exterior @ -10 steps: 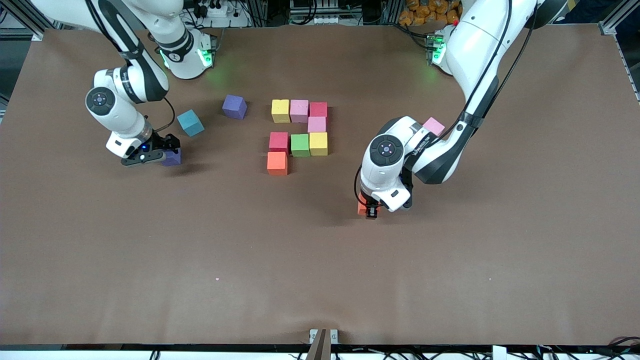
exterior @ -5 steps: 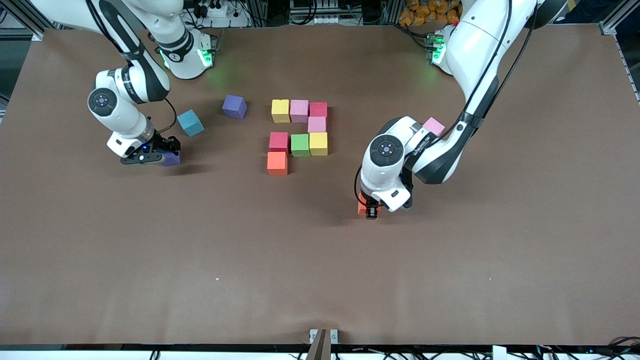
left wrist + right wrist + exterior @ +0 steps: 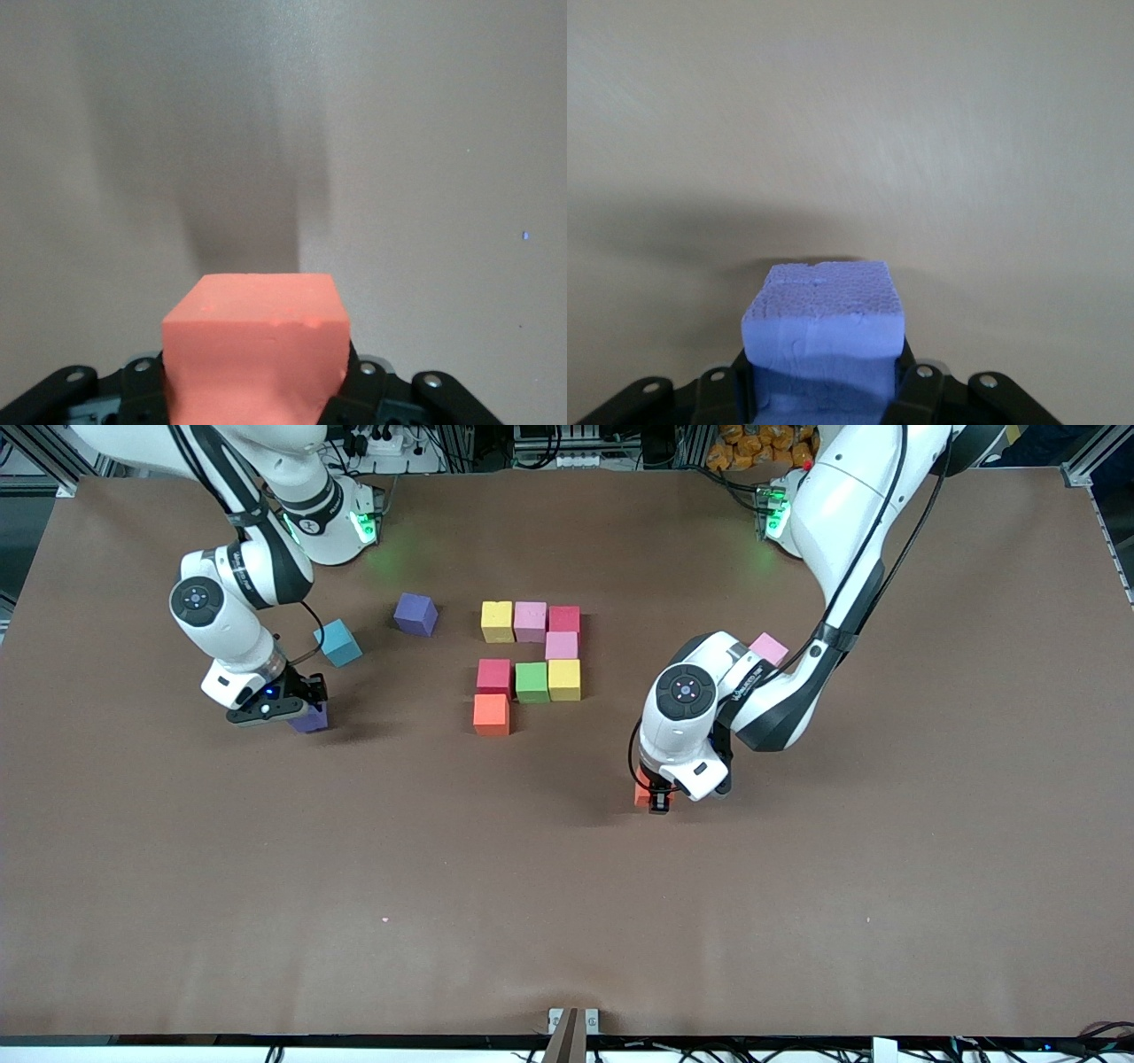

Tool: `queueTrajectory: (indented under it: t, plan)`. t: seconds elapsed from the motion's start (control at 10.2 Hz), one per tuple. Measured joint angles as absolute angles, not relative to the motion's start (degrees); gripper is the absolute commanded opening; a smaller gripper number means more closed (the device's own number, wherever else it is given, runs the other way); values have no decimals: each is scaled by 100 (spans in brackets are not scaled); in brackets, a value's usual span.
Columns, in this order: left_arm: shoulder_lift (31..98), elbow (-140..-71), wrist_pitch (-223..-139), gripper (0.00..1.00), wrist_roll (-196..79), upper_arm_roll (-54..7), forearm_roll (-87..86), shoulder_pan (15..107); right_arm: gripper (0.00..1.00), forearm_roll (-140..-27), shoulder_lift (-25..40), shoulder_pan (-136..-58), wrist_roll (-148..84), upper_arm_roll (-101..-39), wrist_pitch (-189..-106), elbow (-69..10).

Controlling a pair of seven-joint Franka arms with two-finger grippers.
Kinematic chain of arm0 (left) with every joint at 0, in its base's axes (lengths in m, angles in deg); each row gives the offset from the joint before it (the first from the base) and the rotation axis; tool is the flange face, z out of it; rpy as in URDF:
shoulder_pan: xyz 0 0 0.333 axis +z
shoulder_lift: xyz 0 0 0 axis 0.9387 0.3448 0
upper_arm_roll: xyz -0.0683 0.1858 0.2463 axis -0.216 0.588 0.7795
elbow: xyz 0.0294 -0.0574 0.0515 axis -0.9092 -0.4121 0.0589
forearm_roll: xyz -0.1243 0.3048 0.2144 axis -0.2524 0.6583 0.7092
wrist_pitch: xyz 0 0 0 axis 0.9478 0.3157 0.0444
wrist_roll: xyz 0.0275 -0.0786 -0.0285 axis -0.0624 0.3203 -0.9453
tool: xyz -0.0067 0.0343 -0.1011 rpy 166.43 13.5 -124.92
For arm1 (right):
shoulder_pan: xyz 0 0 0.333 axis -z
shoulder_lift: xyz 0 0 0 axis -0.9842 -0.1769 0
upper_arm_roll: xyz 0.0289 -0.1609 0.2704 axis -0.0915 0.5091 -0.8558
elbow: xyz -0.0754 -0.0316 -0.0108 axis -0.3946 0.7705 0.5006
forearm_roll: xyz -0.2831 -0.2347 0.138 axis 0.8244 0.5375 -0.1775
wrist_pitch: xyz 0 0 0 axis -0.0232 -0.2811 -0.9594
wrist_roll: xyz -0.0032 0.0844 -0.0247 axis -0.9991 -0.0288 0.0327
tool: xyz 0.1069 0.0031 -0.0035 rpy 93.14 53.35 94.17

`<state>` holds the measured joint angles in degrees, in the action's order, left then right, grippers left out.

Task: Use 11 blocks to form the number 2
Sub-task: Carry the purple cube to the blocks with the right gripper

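- The left gripper (image 3: 656,798) is over the bare brown table (image 3: 567,921), on the left arm's side of the number 2. Its fingers pinch one small orange-red matte foam cube (image 3: 641,794); in the left wrist view this cube (image 3: 255,350) sits between the two black fingers.
- The right gripper (image 3: 297,707) is toward the right arm's end of the table. Its fingers are pressed on one small purple matte foam cube (image 3: 309,717), which the right wrist view shows between them (image 3: 824,332).
- The unfinished number 2 (image 3: 530,664) lies at the middle of the table and has eight cubes. Nearest is one orange cube (image 3: 491,714). The next row has three cubes touching: one red (image 3: 493,676), one green (image 3: 532,682), one yellow (image 3: 564,679). Then one pink cube (image 3: 561,645) stands alone. The farthest row has three: one yellow (image 3: 497,621), one pink (image 3: 530,621), one red (image 3: 563,618).
- One cyan cube (image 3: 338,643) lies loose, turned at an angle, just beside the right arm.
- One more purple cube (image 3: 415,614) lies loose between the cyan cube and the number.
- One more pink cube (image 3: 769,648) is partly hidden by the left arm.
- Total by colour: three pink, two purple, two yellow, two red, two orange or orange-red, one green, one cyan.
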<state>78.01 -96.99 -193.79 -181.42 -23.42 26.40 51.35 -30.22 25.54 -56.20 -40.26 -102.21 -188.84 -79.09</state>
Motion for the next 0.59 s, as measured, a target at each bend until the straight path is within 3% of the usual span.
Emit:
queueTrajectory:
  t: [0.39,0.59]
  plan:
    - [7800,-9685,-19379,5,-18142,-2334,2640,5134,18,-4024,2523,-6866,-4451,-10252,-17286,-6343]
    - [7800,-9682,-19379,5,-18142,-2332,2640,5132,18,-4193,2239,-7348,-4973,-10250,-16863,-5661]
